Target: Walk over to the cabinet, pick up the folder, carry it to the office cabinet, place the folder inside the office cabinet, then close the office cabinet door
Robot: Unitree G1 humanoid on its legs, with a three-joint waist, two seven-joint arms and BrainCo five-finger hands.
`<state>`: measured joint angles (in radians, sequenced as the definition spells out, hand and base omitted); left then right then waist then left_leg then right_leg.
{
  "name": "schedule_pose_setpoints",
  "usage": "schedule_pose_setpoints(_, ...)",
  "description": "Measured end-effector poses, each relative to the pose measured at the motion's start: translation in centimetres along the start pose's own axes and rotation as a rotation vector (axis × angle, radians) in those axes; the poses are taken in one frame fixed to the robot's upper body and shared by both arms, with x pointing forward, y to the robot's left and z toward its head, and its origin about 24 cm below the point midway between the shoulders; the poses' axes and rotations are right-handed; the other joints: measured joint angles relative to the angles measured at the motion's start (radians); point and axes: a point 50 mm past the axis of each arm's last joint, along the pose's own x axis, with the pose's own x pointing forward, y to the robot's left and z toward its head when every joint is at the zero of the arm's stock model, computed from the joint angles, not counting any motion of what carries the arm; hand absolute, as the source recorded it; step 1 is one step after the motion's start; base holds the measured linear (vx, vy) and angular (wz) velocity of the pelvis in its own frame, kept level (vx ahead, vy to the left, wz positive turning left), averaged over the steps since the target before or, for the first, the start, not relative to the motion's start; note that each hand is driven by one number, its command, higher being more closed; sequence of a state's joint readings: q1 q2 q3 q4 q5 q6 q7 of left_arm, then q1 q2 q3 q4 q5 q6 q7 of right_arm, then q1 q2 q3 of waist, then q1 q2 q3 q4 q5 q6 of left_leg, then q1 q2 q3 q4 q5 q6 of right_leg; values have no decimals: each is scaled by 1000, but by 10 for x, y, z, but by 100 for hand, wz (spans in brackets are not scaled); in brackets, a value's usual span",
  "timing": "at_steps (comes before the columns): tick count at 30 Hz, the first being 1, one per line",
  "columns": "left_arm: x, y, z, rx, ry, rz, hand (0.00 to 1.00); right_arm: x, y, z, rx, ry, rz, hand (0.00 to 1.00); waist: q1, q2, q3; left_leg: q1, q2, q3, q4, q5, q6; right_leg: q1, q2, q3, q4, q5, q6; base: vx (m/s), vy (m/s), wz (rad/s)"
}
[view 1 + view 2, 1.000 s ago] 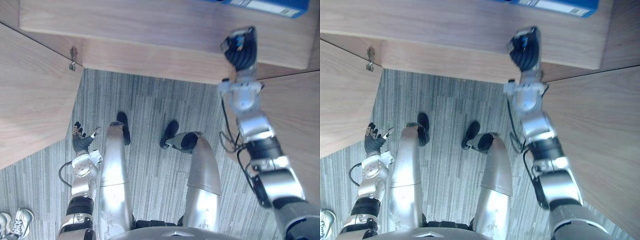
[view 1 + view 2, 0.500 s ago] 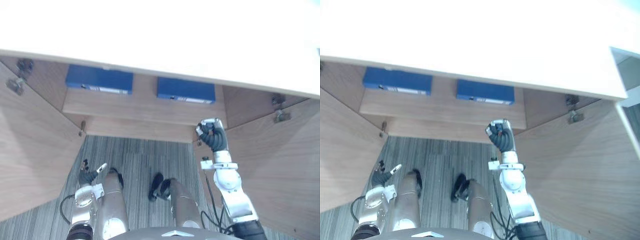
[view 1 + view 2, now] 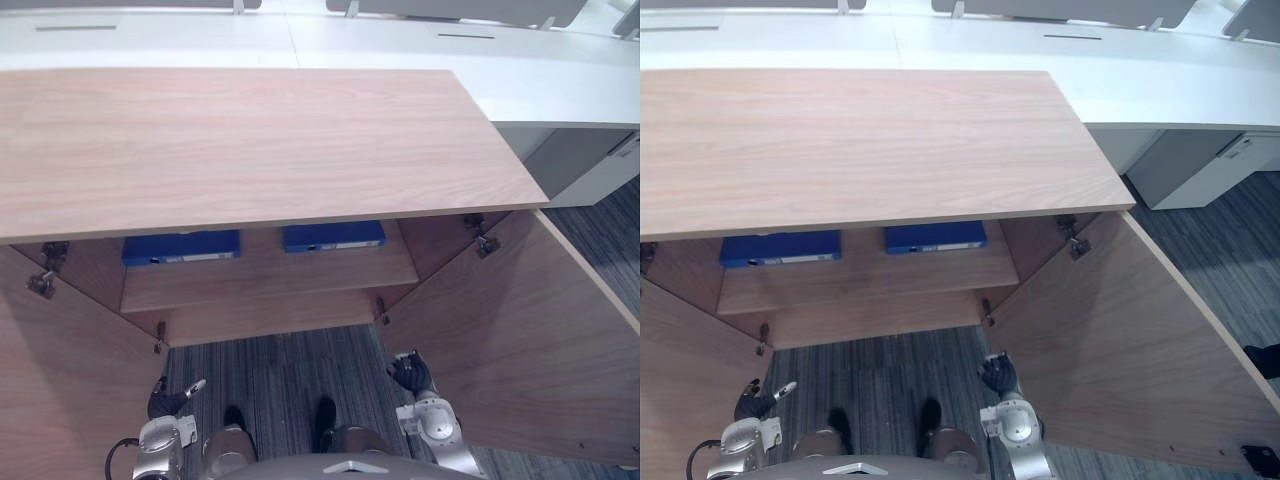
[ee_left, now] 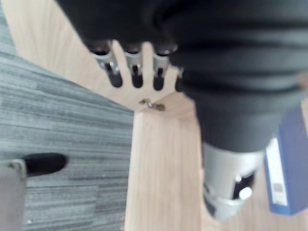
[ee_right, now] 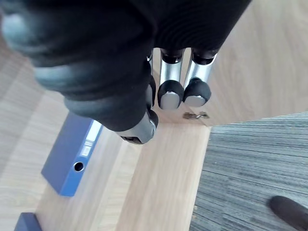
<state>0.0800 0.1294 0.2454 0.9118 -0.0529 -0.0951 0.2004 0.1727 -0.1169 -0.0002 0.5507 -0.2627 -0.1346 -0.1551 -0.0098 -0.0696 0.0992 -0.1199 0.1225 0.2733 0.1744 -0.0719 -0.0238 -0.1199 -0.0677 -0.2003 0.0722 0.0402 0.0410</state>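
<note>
The folder [image 3: 333,236] is laid flat on the cabinet shelf [image 3: 270,282] beside a second blue folder [image 3: 181,246], so the slack-fingered left hand [image 3: 165,400] and the loosely curled, empty right hand [image 3: 410,373] are held low, the latter seemingly placed for closing the right door [image 3: 500,340].

The left hand [image 3: 163,402] and right hand [image 3: 411,374] each wear a dark ribbed cover [image 5: 96,57] over back and wrist. Their silver fingers [image 4: 136,67] end in dark rounded tips. Behind sit rounded silver-grey forearm shells [image 3: 437,425].
</note>
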Motion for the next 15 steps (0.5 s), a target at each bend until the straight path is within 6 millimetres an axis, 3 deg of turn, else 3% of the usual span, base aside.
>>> schedule_pose_setpoints(5, -4, -2, -13, 18, 36, -26, 0, -6, -2, -34, 46, 167, -27, 100, 0, 6, -36, 78, -34, -2, -130, 56, -6, 37, -2, 18, -66, 18, 9, -22, 10, -7)
schedule_pose_setpoints(6, -6, -3, -16, 17, 46, -37, 0, -8, -3, -40, 63, 205, -41, 0, 0, 8, -39, 98, -42, -5, -162, 68, -6, 42, -4, 23, -69, 18, 9, -25, 15, -7)
schedule_pose_setpoints(15, -11, -8, -30, 27, 102, -55, 0, -20, -4, -69, 214, 373, -118, 0, -7, 18, -46, 170, -78, -33, -259, 102, 7, 89, -12, 36, -104, 28, 25, 19, 15, -1)
